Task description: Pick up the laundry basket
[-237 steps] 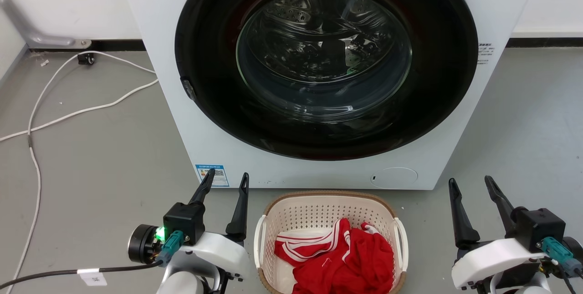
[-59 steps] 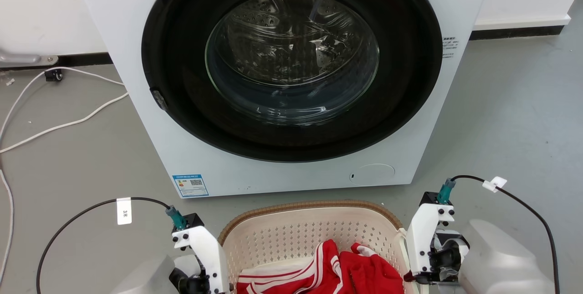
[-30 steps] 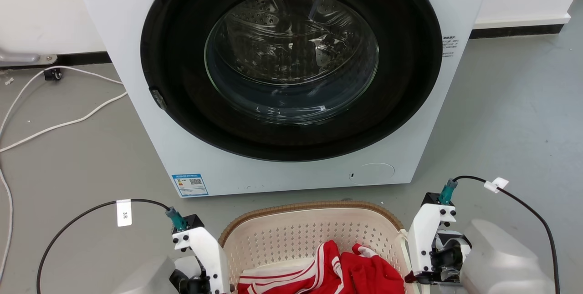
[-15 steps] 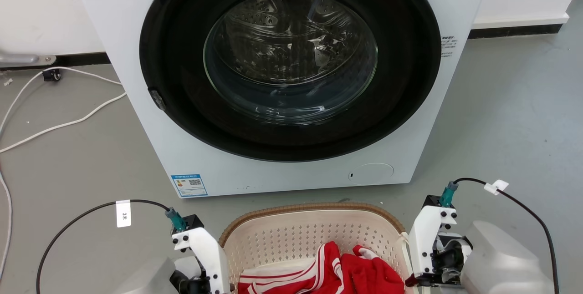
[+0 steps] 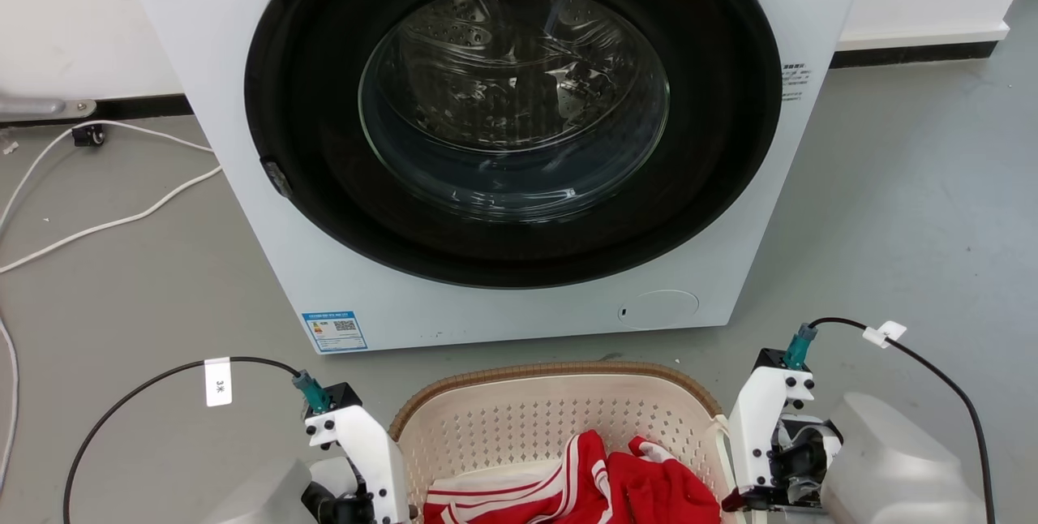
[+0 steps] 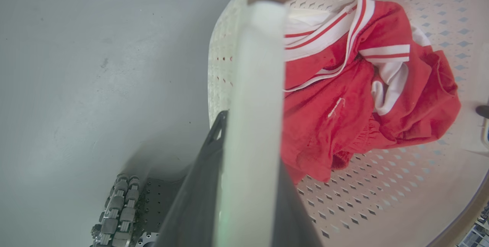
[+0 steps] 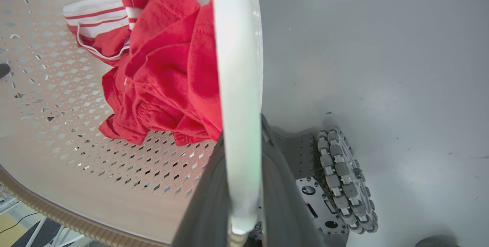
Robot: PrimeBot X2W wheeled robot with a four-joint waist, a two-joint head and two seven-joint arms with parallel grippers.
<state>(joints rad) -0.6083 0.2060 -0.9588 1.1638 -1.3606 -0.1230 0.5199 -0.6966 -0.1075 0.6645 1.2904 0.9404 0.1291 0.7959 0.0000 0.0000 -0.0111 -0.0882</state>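
Open grey floor (image 5: 892,183) is seen on the outer side of each end effector. A white washing machine (image 5: 503,313) is stood just ahead of them. The cream-white holey plastic laundry basket (image 5: 551,418), brown-rimmed, is held between them: the left end effector (image 6: 250,143) is clamped on one white loop handle (image 6: 259,67), the right end effector (image 7: 242,143) on the other. Red cloth (image 6: 324,132) is seen inside.

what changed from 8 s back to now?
Both arms swung in from beside the basket: left claw and right claw, open then, are now shut on its loop handles. The head camera shifted too. Over the last two seconds, almost nothing. Red clothes stay in the basket, washer door shut.
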